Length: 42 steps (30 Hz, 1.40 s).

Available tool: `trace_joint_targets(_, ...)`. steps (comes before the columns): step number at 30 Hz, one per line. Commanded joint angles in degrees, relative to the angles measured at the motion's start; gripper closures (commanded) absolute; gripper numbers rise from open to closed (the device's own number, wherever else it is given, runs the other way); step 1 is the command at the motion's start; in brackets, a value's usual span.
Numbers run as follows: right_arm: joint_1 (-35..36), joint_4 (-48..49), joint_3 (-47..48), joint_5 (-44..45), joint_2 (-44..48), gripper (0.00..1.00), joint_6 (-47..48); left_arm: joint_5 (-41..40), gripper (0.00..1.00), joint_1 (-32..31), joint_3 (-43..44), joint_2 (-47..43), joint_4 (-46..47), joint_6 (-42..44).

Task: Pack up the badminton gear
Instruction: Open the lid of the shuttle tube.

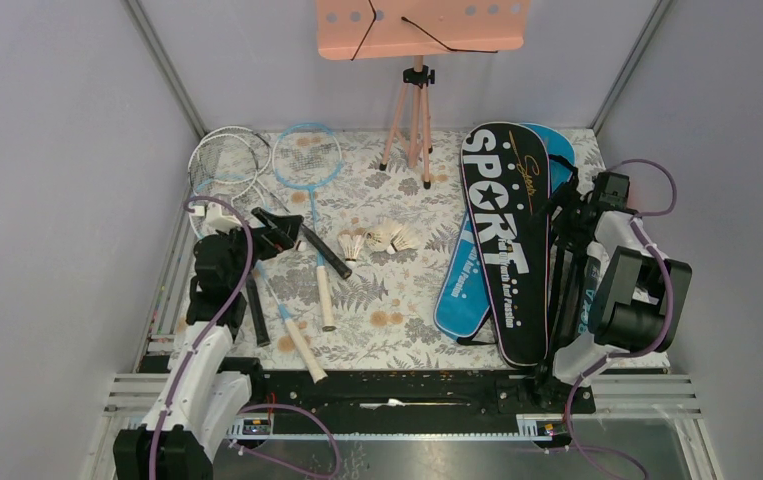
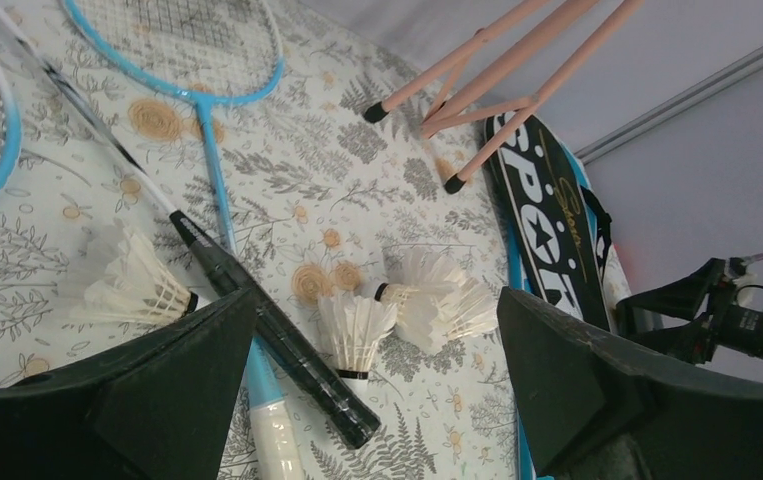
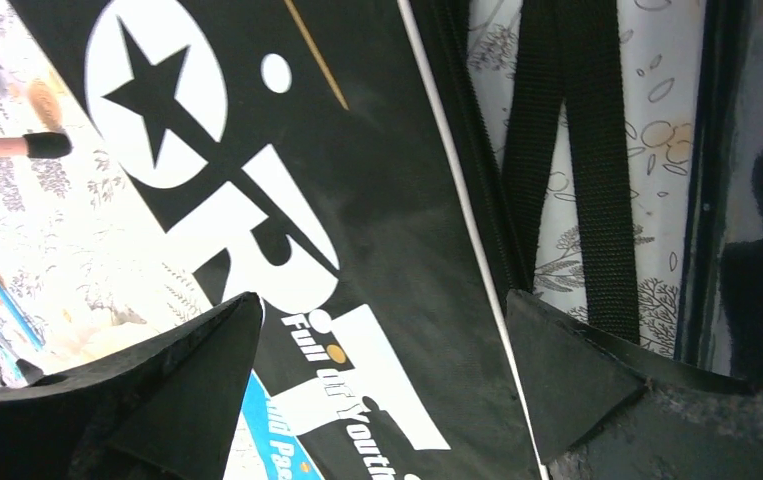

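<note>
Badminton gear spread loose on a flower-printed cloth (image 1: 387, 310). Far left, rackets (image 1: 232, 160) in a fan: thin wire-like shafts and oval strung hoops, the white ones overlapping, count unclear. Beside them, a light-blue hoop (image 1: 307, 155). Handles pointing toward the near edge, one wrapped in cream (image 1: 326, 300). Black handle (image 2: 277, 340) matte and tube-like, lying across the blue shaft.

Shuttlecocks (image 1: 377, 238) mid-cloth in a loose cluster, lying on their sides. Feathery white cones, dark-banded at the base. One more (image 2: 122, 280) on the other side of the black handle, partly cut off behind the left finger.

On the right, black bag (image 1: 502, 240): racket-shaped and smooth, with big white SPORT lettering and a star. Underneath, blue bag (image 1: 462, 300), visible only at the edges. Woven black strap (image 3: 577, 170) beside the black bag's white-piped edge.

Left gripper (image 2: 365, 310) well above the handles, blunt black fingers wide apart, nothing between them. Right gripper (image 3: 382, 300) above the black bag's right side, spread just as wide and holding nothing. Contact with the bag — cannot tell.

At the back, pink tripod (image 1: 412, 115) with dark-tipped legs under a pink perforated board (image 1: 422, 25) — cut off by the top edge
</note>
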<state>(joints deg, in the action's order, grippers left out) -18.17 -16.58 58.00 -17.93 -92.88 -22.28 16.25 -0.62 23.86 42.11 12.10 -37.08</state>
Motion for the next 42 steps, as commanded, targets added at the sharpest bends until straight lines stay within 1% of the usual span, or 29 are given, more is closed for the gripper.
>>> trace_joint_targets(1, 1.2, 2.3, 0.1, -1.7, 4.4, 0.01, -0.1, -0.9, 0.01, 0.3, 2.8, 3.6, 0.6, 0.1)
trace_joint_targets(6, 1.7, 2.6, -1.0, 0.4, 6.6, 0.01, -0.1, -1.9, 0.01, 0.3, 6.4, 9.9, -3.6, -0.7)
trace_joint_targets(10, 1.7, 1.6, -1.7, 7.7, 8.6, 0.01, 0.6, -2.4, 0.01, 0.3, 7.1, 11.9, -3.8, -0.9)
trace_joint_targets(13, 1.7, 0.5, -1.6, 10.7, 9.8, 0.01, 1.3, -2.3, 0.01, 0.3, 7.0, 12.6, -2.9, -1.0)
trace_joint_targets(17, 1.6, -1.5, -1.8, 19.4, 12.2, 0.01, 3.3, -2.4, 0.01, 0.3, 7.2, 13.5, -2.8, -0.8)
trace_joint_targets(20, 1.3, -1.7, -2.0, 24.2, 12.8, 0.01, 4.2, -2.8, 0.01, 0.3, 7.1, 13.8, -2.9, -0.6)
trace_joint_targets(24, 0.1, -6.2, 0.6, 32.4, 10.7, 0.01, 4.9, -4.8, 0.01, 0.3, 6.8, 13.8, -3.0, -0.5)
trace_joint_targets(27, -0.6, -8.6, 1.6, 38.6, 9.4, 0.01, 5.2, -4.6, 0.01, 0.5, 7.0, 14.2, -3.1, -0.4)
trace_joint_targets(30, -1.7, -5.1, 0.4, 37.0, 7.9, 0.01, 8.3, -3.4, 0.01, 0.5, 7.0, 14.6, -2.7, -0.7)
trace_joint_targets(34, -2.0, -5.7, 2.4, 33.7, 1.8, 0.01, 11.3, -2.8, 0.01, 0.5, 7.3, 15.1, -3.0, -0.7)
trace_joint_targets(38, -2.2, -10.1, 6.1, 32.2, -4.2, 0.01, 11.9, -2.7, 0.01, 0.6, 7.2, 15.1, -3.0, -0.6)
trace_joint_targets(42, -2.2, -13.1, 8.4, 30.9, -7.7, 0.01, 12.6, -2.6, 0.01, 0.5, 7.2, 15.2, -3.0, -0.7)
